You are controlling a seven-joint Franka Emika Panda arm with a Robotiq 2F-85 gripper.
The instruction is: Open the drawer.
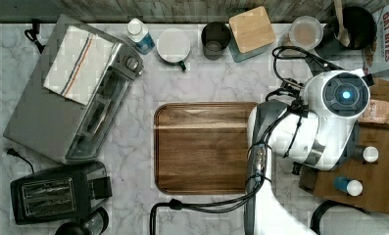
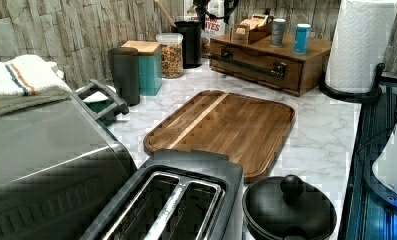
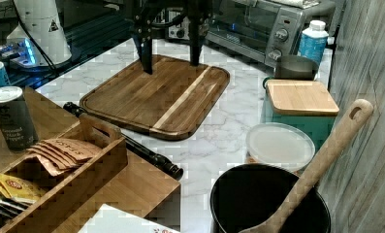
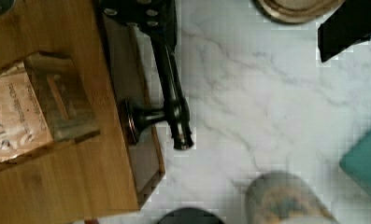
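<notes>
Where the marble counter meets the left view's far right corner, the drawer (image 2: 258, 67) sits in a low wooden cabinet (image 2: 313, 62), its front flush with the cabinet's frame. It is wide, shallow and brown, with a long black bar handle (image 2: 246, 64) held on two short posts across its face. The front faces the wooden tray (image 2: 226, 125) in the middle of the counter, and the handle's long axis runs level along the front, parallel to the tray's nearest edge. A box of tea sachets (image 3: 59, 155) and two tins stand on the cabinet's top. The gripper (image 3: 170, 48) hangs with its fingers (image 3: 146, 56) spread wide apart, holding nothing; in the wrist view one finger overlaps the handle (image 4: 171, 93).
</notes>
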